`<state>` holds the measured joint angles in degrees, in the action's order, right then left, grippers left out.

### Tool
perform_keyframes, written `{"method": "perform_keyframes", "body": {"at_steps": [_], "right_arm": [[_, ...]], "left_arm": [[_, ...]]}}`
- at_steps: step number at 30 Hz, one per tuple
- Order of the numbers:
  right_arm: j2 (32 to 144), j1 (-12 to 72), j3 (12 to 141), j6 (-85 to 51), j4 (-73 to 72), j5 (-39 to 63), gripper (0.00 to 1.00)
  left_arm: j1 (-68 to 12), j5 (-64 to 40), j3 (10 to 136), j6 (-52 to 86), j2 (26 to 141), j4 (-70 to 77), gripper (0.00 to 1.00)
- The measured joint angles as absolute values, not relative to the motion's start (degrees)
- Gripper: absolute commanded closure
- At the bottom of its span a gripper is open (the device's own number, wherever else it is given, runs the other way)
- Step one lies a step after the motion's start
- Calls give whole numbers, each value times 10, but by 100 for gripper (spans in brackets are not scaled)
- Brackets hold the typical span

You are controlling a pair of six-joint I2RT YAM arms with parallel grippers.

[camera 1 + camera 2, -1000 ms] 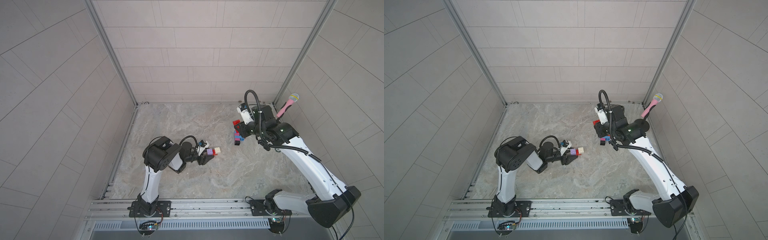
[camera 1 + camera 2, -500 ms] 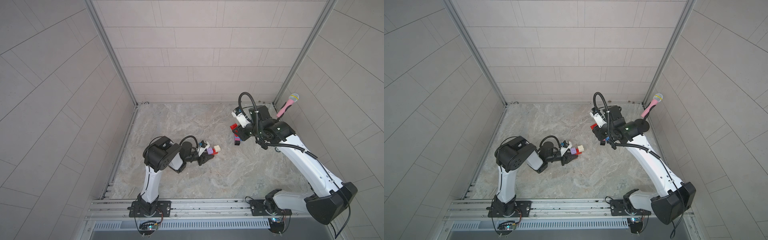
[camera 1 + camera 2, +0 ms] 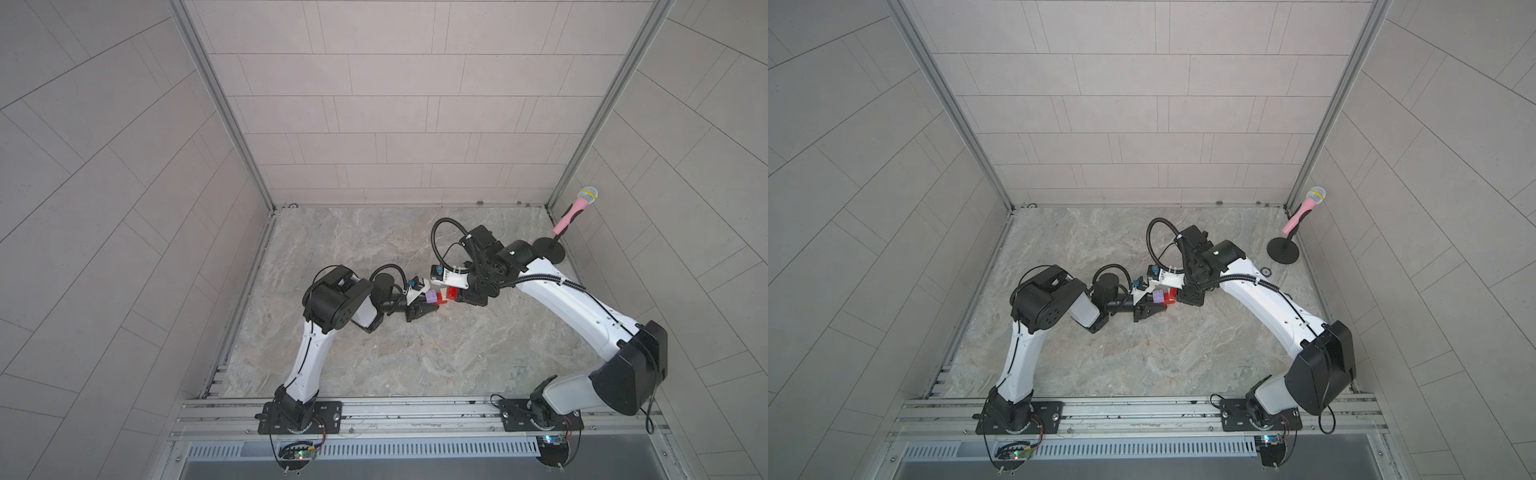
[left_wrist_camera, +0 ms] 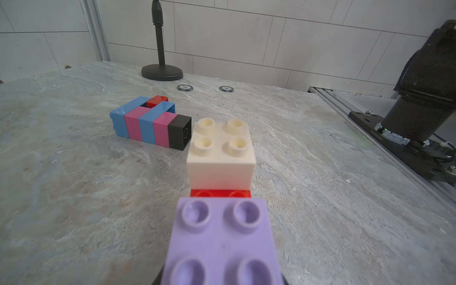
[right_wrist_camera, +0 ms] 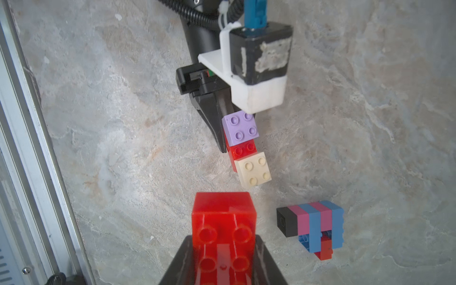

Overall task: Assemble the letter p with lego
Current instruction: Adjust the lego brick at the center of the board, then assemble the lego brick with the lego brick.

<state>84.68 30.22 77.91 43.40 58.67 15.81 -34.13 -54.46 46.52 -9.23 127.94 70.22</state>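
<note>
My left gripper (image 3: 423, 308) is shut on a small lego stack: a lilac brick (image 5: 240, 128) and a cream brick (image 5: 254, 170) sit on a red brick (image 5: 240, 149). The stack is held low over the table. The tips of both left fingers show; the lilac brick fills the left wrist view's foreground (image 4: 222, 241). My right gripper (image 5: 223, 261) is shut on an oblong red brick (image 5: 223, 222), its studded top facing the camera. This brick hangs just short of the cream brick (image 4: 220, 153). A built piece of blue, pink, black and red lego (image 5: 313, 222) lies on its side nearby.
A pink microphone (image 3: 575, 208) stands on a black round base (image 3: 548, 251) at the back right corner. Two poker chips (image 4: 184, 87) (image 4: 226, 88) lie near that base. An aluminium rail (image 3: 415, 409) runs along the table's front edge, and tiled walls enclose the other sides.
The right arm has swung left and lower, bringing its red brick up to the left gripper's stack. The left jaws have stayed shut on that stack.
</note>
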Motion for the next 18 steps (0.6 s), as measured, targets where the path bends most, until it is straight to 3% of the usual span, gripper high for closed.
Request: {"method": "perform_keyframes", "body": {"at_steps": [9, 18], "right_arm": [[973, 300, 836, 524, 595, 138, 99], [1009, 295, 838, 556, 555, 140, 99]], "left_arm": [[-347, -540, 514, -193, 1262, 557, 100], [-348, -548, 529, -210, 1260, 522, 100]]}}
